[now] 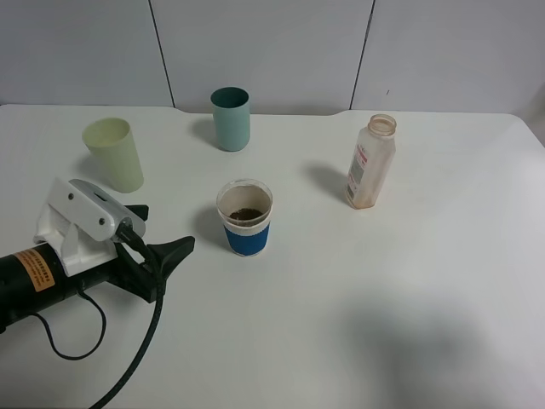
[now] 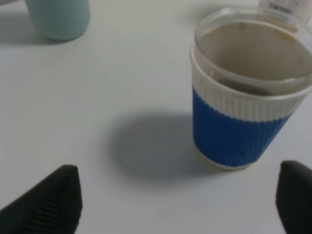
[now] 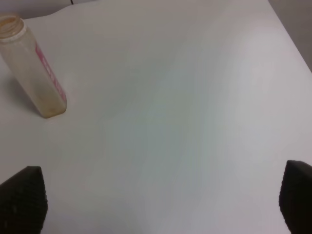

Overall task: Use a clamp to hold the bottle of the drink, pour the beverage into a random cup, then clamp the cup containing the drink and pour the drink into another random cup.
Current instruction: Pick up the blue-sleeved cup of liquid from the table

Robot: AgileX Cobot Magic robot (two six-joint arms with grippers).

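Observation:
The short white cup with the blue band (image 1: 245, 220) stands mid-table with a little brown beverage (image 1: 247, 214) in its bottom. My left gripper (image 1: 164, 228) is open just left of it, not touching; in the left wrist view the cup (image 2: 234, 131) stands beyond the two dark fingertips (image 2: 48, 204), nearer the right one. The bottle (image 1: 371, 162) stands upright and uncapped to the right, with only a brownish trace at its base. The pale yellow-green tumbler (image 1: 114, 154) stands at the left. My right gripper (image 3: 161, 200) is open over bare table, far from the bottle (image 3: 34, 68), and is out of the high view.
A teal tumbler (image 1: 231, 118) stands at the back, behind the blue-banded cup, and shows again as the teal tumbler (image 2: 58, 17) in the left wrist view. A black cable (image 1: 128, 366) trails from the left arm over the front left of the white table (image 1: 383, 324).

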